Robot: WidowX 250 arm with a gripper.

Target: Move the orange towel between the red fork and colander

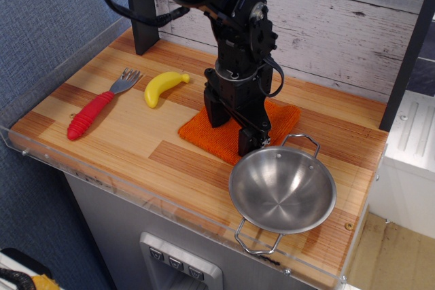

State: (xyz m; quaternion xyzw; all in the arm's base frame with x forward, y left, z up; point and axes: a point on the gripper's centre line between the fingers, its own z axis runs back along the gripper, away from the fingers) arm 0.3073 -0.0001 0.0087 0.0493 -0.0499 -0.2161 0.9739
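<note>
Pressing down onto the bright orange knitted towel (pixel 219 132), the black two-fingered gripper (pixel 233 127) stands with its fingers spread apart, one finger (pixel 216 110) planted on the cloth's far part and the other (pixel 249 142) at its near edge; whether any fabric is pinched between them I cannot tell. That orange towel lies flat on the striped wooden tabletop (pixel 122 140), and serves as the landmark. Just beside its near right corner, close to the lower finger, sits the round shiny steel colander (pixel 283 189) with wire loop handles, empty and upright. Left of the towel, close by, lies a yellow toy banana (pixel 163 87). Further left, well apart from the towel, rests the red fork (pixel 100 105) with a ribbed handle and grey tines. Behind the towel rises the whitewashed plank wall (pixel 340 25).
</note>
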